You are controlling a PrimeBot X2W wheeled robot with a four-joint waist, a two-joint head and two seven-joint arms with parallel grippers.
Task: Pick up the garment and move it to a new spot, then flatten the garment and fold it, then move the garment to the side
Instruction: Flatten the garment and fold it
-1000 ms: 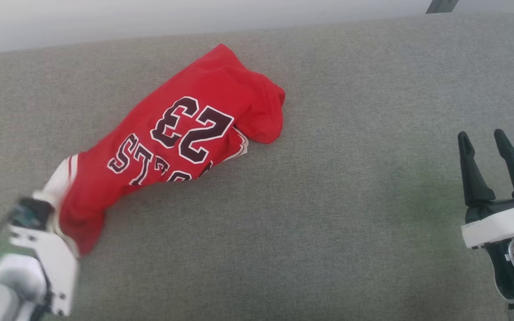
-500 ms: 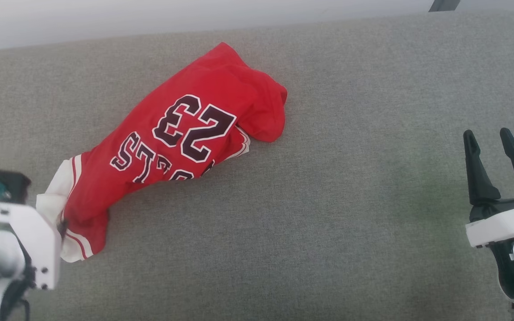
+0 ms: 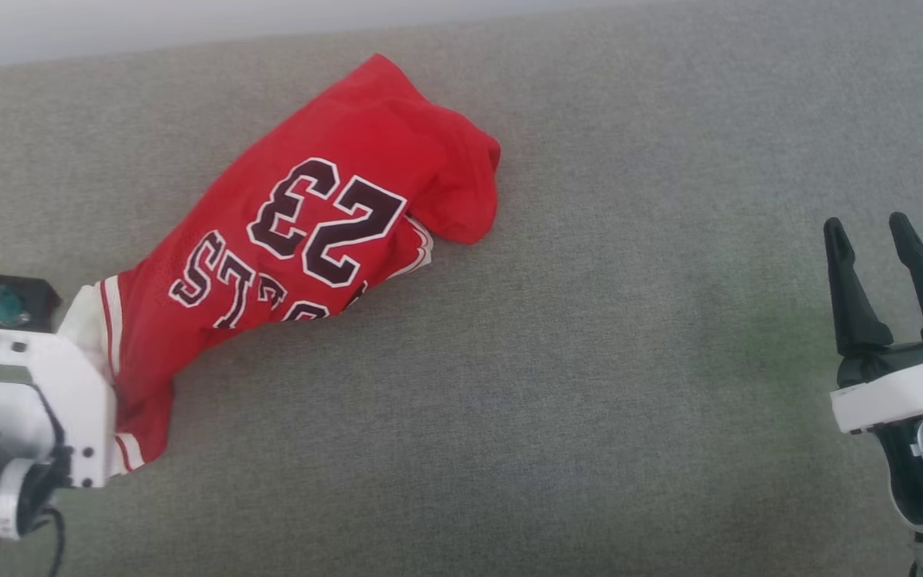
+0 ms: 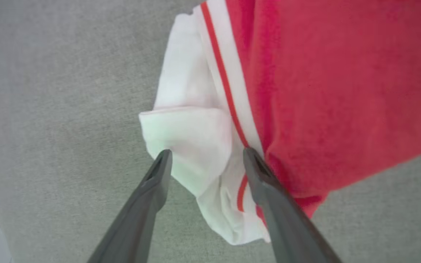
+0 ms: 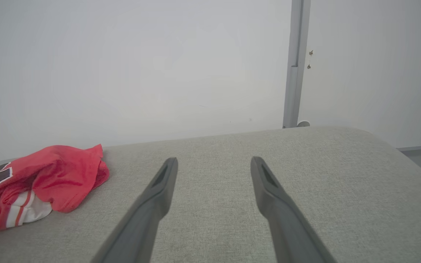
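A grey fabric worktop runs back to a pale wall. The garment lies on it bunched, with the print facing up. The left gripper has its jaws spread astride the garment's white sleeve, pinching nothing. The right gripper, its jaws also spread, hangs well to the right of the garment. To flatten it well, I'd pinch opposite edges of the garment and draw them apart evenly.

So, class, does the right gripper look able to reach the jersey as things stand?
Probably yes: the right gripper is open, and bare grey cushion alone separates it from the jersey.
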